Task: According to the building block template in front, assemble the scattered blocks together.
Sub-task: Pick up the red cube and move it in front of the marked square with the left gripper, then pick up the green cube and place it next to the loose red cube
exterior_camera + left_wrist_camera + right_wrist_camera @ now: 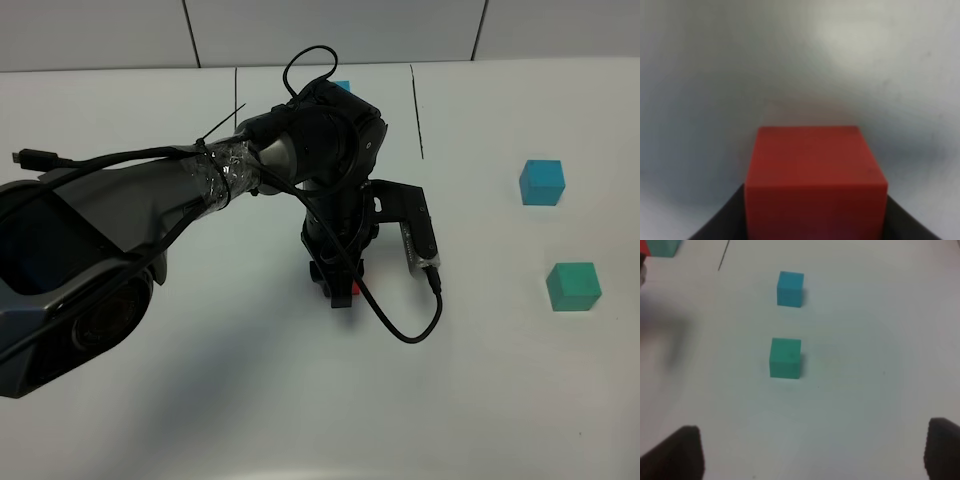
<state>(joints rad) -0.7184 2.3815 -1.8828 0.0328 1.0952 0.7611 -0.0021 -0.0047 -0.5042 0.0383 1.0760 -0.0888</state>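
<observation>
My left gripper (342, 292) reaches across the middle of the table, points down and is shut on the red cube (353, 290). In the left wrist view the red cube (815, 170) sits tight between the dark fingers (722, 225). The light blue cube (542, 182) and the teal-green cube (573, 286) lie apart at the right; both show in the right wrist view, blue (790, 288) and green (785, 357). The template is mostly hidden behind my left arm; only a teal corner (343, 86) and its black frame lines (417, 110) show. My right gripper (815, 455) is open and empty, short of the green cube.
The white table (500, 400) fills the view, with a tiled wall (330, 30) behind it. A black cable loop (405, 325) hangs from my left wrist beside the red cube. My left arm crosses the left half of the table.
</observation>
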